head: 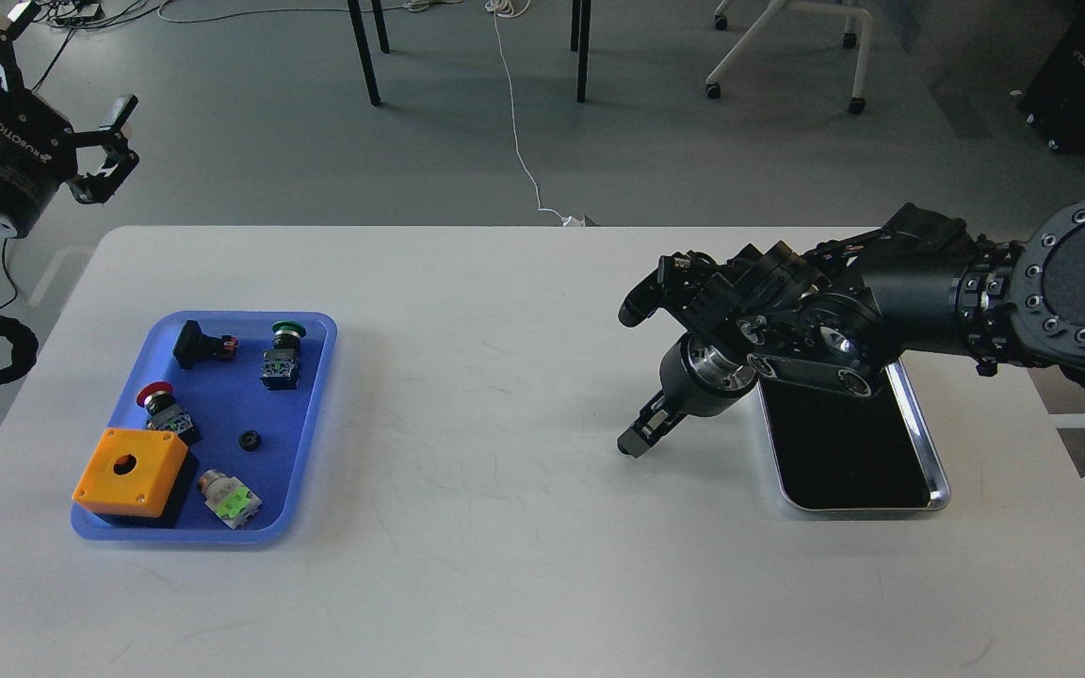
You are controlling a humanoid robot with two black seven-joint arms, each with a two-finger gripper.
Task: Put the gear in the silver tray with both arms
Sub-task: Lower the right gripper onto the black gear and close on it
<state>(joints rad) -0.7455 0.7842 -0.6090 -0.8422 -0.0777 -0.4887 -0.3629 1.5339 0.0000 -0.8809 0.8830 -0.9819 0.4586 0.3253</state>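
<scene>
The small black gear (249,440) lies in the blue plastic tray (312,414) at the left of the table. The silver tray (919,443), with a dark mirror-like bottom, sits at the right, partly hidden under my right arm. My right gripper (637,440) points down just above the table, left of the silver tray. Its fingers are pressed together, and I cannot tell whether anything small sits between them. My left gripper (62,66) is open and empty, raised beyond the table's far left corner, well away from the gear.
The blue tray also holds an orange box with a hole (130,472), a red push button (162,405), a green push button (283,353), a black switch part (203,344) and a green-tagged part (230,495). Chair and table legs stand on the floor behind.
</scene>
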